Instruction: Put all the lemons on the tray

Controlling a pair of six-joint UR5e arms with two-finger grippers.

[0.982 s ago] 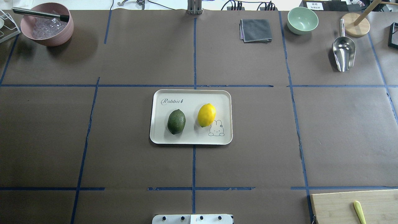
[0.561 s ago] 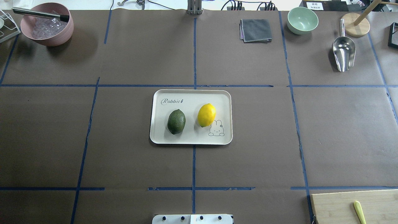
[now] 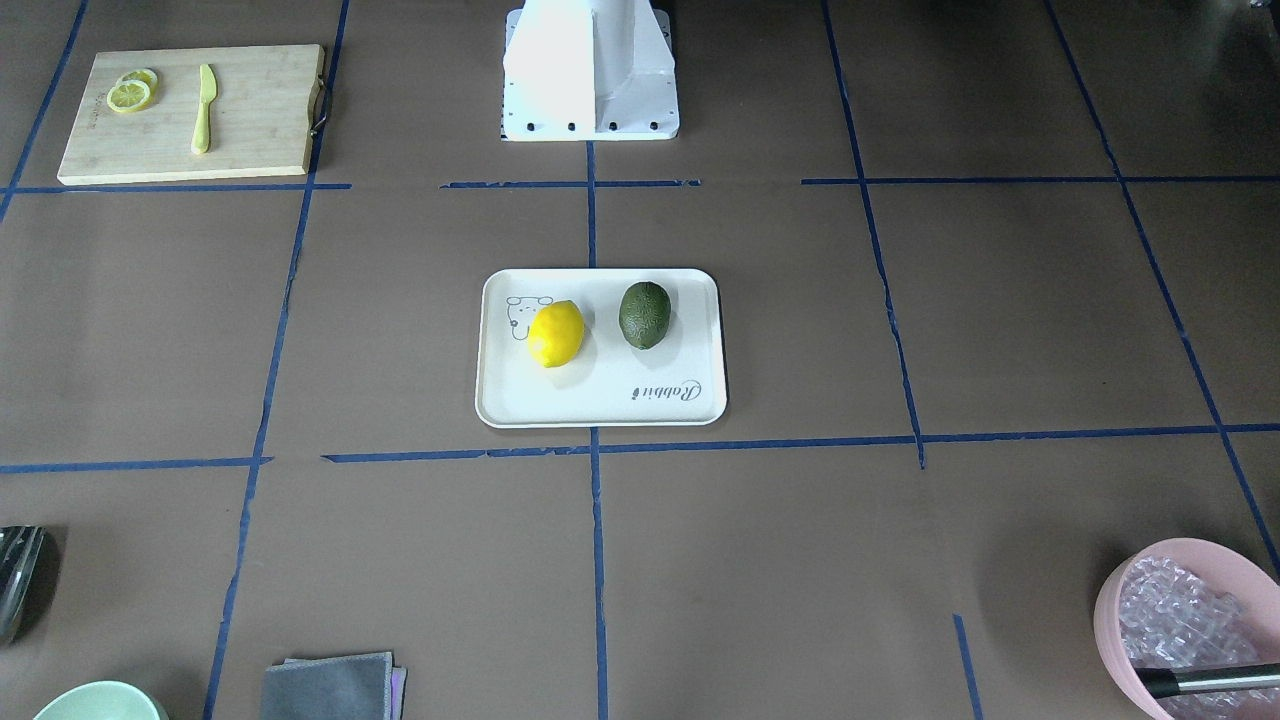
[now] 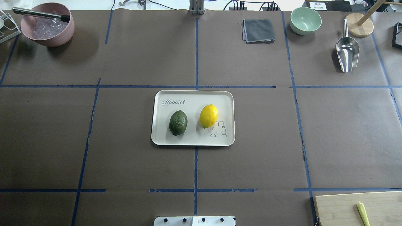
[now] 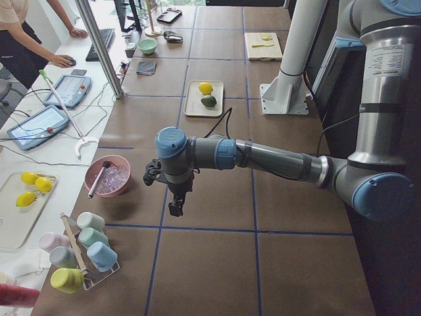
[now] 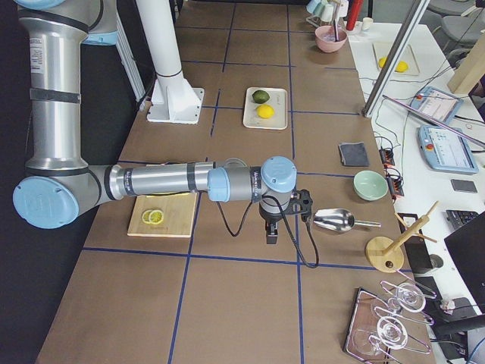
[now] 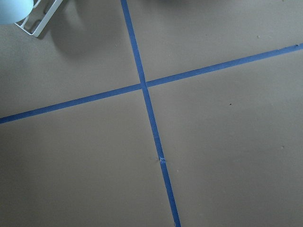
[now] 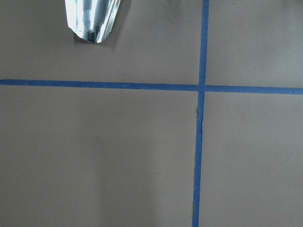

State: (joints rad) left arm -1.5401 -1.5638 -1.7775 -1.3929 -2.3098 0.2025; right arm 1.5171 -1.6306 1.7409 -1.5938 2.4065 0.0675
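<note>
In the front-facing view, the cream-white rectangular plastic tray (image 3: 600,410) lies mid-table. The bright yellow oval lemon (image 3: 556,333) and the dark green dimpled fruit (image 3: 645,314) rest on it side by side, not touching, with the yellow one partly over the rabbit drawing. A wooden cutting board (image 3: 260,110) with thin lemon slices (image 3: 130,93) lies well apart.

The overhead view shows both fruits inside the tray's rim. A steel scoop (image 4: 347,51) lies at the far right.

In the left side view, the left gripper (image 5: 175,209) hangs pointing down over the table near a pink bowl (image 5: 108,178). How its jaws stand cannot be told.

In the right side view, the right gripper (image 6: 271,235) hangs beside the scoop, and its jaws cannot be judged either.

The left wrist view shows crossing blue tape lines (image 7: 143,86).

The right wrist view shows the scoop's tip and tape.
</note>
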